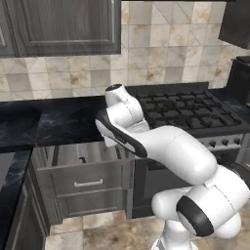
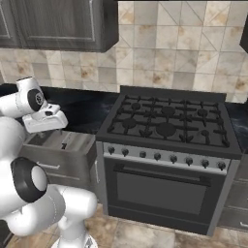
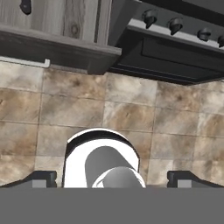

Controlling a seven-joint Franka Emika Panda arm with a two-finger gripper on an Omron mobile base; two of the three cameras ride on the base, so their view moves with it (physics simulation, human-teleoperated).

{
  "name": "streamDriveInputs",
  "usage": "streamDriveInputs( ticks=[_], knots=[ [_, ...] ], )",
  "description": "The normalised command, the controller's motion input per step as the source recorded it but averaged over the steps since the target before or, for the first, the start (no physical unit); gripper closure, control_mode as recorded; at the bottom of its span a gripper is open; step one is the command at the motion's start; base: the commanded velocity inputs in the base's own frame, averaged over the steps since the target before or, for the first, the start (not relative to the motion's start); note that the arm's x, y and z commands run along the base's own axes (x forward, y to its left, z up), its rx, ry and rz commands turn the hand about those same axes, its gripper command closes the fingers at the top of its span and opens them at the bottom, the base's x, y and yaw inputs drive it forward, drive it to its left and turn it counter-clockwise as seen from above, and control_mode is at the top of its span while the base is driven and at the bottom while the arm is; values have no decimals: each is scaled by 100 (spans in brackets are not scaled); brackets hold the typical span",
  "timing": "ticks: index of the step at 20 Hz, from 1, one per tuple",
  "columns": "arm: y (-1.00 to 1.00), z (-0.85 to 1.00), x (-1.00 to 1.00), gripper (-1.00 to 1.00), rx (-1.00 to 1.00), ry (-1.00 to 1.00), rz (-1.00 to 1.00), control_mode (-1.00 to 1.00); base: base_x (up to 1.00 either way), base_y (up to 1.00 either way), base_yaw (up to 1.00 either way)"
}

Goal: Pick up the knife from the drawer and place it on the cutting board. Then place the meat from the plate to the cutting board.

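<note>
Drawer [image 1: 80,168] stands pulled out at lower left, beside the stove [image 2: 167,145] | knife's black handle [image 1: 82,159] pokes up inside | claw [image 3: 111,177] spread wide, holding nothing, facing floor tiles | advice: swing over drawer, descend squarely across handle.

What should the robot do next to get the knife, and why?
Probably swing the hand up and over the open drawer, then lower toward the small dark object inside it, likely the knife. The gripper has its jaws wide apart and empty, and it looks down at the floor tiles with the drawer front at the top of the hand view, so it isn't lined up yet.
</note>
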Motion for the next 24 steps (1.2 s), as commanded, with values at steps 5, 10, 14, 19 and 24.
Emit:
streamDriveInputs(
  ticks=[5,10,14,19,24],
  knots=[
    [8,-21,28,-100,2,0,-2,-100,0,0,0],
    [11,-26,46,-100,2,0,-1,-100,0,0,0],
    [16,-36,52,-100,1,0,0,-100,0,0,0],
    [13,-36,46,-100,1,0,0,-100,0,0,0],
    [16,-32,16,-100,0,2,-1,-100,0,0,0]
  ],
)
